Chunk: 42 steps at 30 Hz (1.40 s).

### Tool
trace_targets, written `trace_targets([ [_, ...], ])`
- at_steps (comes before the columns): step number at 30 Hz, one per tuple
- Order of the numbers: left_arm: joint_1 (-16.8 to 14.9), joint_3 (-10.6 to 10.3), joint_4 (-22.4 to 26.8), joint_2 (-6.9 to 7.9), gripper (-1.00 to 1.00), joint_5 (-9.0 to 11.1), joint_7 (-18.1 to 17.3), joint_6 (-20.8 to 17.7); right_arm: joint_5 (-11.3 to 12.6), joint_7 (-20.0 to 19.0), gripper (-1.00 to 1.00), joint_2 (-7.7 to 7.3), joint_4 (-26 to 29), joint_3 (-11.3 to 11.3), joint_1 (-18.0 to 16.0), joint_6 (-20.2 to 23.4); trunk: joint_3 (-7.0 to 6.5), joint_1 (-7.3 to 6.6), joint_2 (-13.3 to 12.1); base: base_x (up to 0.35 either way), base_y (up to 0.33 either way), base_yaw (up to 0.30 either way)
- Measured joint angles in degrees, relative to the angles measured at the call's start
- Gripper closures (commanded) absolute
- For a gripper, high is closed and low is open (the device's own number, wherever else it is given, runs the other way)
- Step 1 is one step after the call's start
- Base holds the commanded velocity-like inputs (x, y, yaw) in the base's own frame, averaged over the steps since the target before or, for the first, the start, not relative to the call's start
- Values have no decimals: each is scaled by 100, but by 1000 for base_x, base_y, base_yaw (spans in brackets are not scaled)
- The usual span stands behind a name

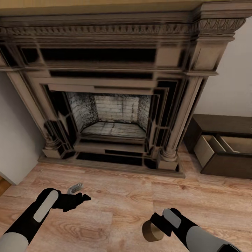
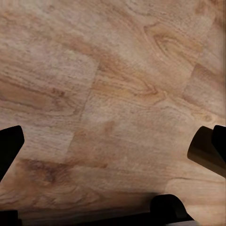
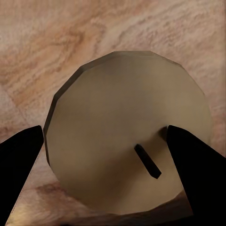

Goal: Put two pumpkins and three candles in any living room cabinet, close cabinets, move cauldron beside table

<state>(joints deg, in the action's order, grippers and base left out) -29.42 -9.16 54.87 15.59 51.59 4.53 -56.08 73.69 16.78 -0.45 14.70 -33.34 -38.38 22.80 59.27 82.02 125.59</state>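
Observation:
My right gripper [image 1: 155, 227] is shut on a candle [image 1: 150, 231], a short tan cylinder held low over the wood floor at the front right. In the right wrist view the candle's [image 3: 127, 141] round top and dark wick sit between the two black fingers [image 3: 21, 165]. My left gripper [image 1: 79, 193] hovers open over the floor at the front left, holding nothing. The cabinet [image 1: 227, 124], low and dark brown, stands against the wall to the right of the fireplace, with one drawer [image 1: 213, 147] pulled out. The pumpkins and cauldron are out of view.
A large carved fireplace [image 1: 112, 87] fills the wall ahead, its stone hearth [image 1: 112, 162] jutting onto the wood floor [image 1: 115, 196]. White walls flank it. Wood floor lies between both arms and the hearth.

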Motion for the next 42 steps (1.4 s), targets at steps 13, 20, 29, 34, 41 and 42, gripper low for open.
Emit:
trace_targets([
  [13, 0, -6, 0, -8, -100, 0, 5, 0, 18, -7, 100, -2, 0, 1, 0, -8, -232, -286, -521, 0, 0, -2],
  [20, 0, -9, 0, -9, -100, -1, 8, 0, 11, -13, 100, -2, 0, -5, 1, -12, -358, -439, -802, 0, 0, 0],
  [29, 0, -9, 0, -9, -100, -5, 11, 0, -11, 2, 100, -2, 0, -8, 2, -15, -519, -637, -1163, 0, 0, 0],
  [34, 0, -14, 0, -1, -100, -36, 38, 3, -45, 16, 100, -2, -1, -14, -1, 2, -609, -747, -1364, 0, 0, -7],
  [41, 0, -251, -58, -1, -100, -311, 136, 57, -109, 2, 100, -64, -39, -83, 4, 12, -735, -901, -1645, 0, 0, -189],
  [42, 0, -267, -63, -4, -100, -402, 182, 68, -125, -2, 100, -131, -46, -91, 4, 10, -752, -923, -1685, 0, 0, -167],
])
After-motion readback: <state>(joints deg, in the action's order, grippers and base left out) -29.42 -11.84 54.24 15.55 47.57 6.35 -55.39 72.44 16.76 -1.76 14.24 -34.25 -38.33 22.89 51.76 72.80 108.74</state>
